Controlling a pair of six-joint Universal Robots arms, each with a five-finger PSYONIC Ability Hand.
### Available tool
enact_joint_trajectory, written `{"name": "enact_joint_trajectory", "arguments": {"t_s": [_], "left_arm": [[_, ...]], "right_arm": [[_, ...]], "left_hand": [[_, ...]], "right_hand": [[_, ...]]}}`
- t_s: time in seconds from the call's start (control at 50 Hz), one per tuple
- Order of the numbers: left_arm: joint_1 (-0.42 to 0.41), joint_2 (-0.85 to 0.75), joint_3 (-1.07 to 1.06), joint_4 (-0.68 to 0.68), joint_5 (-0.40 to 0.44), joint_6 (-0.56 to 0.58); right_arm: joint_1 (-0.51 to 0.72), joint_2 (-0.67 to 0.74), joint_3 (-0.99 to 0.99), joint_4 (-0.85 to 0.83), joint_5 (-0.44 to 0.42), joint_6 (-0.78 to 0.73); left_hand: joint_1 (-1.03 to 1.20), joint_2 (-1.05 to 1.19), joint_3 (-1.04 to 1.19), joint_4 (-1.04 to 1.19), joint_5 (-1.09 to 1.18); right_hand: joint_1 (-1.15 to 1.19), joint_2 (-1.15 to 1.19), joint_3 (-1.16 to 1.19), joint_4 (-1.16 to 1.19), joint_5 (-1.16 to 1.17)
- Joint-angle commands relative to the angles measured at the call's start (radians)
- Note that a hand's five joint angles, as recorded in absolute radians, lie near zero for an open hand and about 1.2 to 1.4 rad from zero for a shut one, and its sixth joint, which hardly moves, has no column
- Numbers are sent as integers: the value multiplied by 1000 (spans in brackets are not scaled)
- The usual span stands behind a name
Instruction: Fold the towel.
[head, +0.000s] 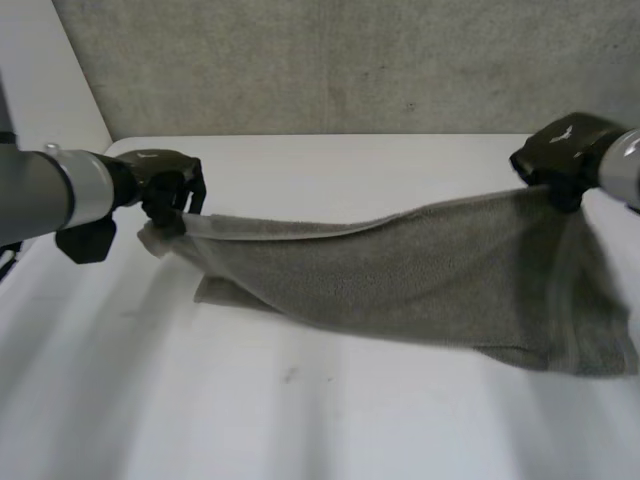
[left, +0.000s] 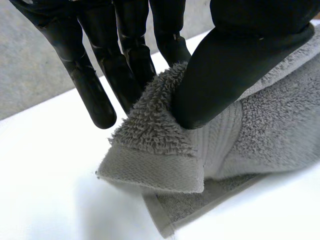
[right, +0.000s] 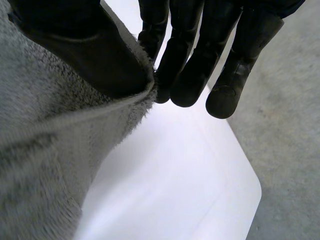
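Holding towel (head: 420, 270) by its upper edge: our left hand (head: 165, 190) and right hand (head: 560, 150), fingers (left: 95, 90) pinching cloth against thumbs, spread apart so it hangs taut over the surface (head: 300, 420) for folding.

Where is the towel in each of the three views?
Head view: towel stretched between left hand and right hand, lower part on the table.
Left wrist view: towel corner pinched by the left hand.
Right wrist view: towel edge pinched by the right hand.
Shared landmark: the white table.
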Motion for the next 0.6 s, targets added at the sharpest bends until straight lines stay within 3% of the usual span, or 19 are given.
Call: {"name": "enact_joint_trajectory", "arguments": {"t_s": [0.02,0.1,0.14,0.26,0.3,0.38,0.46,0.6], "left_arm": [[-20,-208,327,29,-2,-22],[-25,-271,527,82,-12,-51],[-26,-296,692,183,-38,-74],[-28,-268,787,357,-105,-132],[-28,-220,768,424,-124,-181],[-28,-198,730,435,-119,-224],[-28,-193,647,405,-119,-252],[-28,-184,432,334,-113,-241]], "right_arm": [[34,241,-327,-111,112,-15],[36,303,-526,-220,129,8],[41,312,-659,-363,133,84],[38,249,-716,-539,125,230],[39,192,-704,-590,122,294],[39,158,-652,-574,91,309],[39,132,-513,-489,-17,304],[30,134,-271,-426,-87,227]], "left_hand": [[209,179,179,177,190],[209,179,179,177,190],[209,179,179,177,190],[209,179,179,177,190],[209,179,179,177,190],[209,179,179,177,190],[209,179,179,177,190],[209,179,179,177,190]], "right_hand": [[55,63,61,54,51],[55,63,61,54,51],[55,63,61,54,51],[55,63,61,54,51],[55,63,61,54,51],[55,63,61,54,51],[55,63,61,54,51],[55,63,61,54,51]]}}
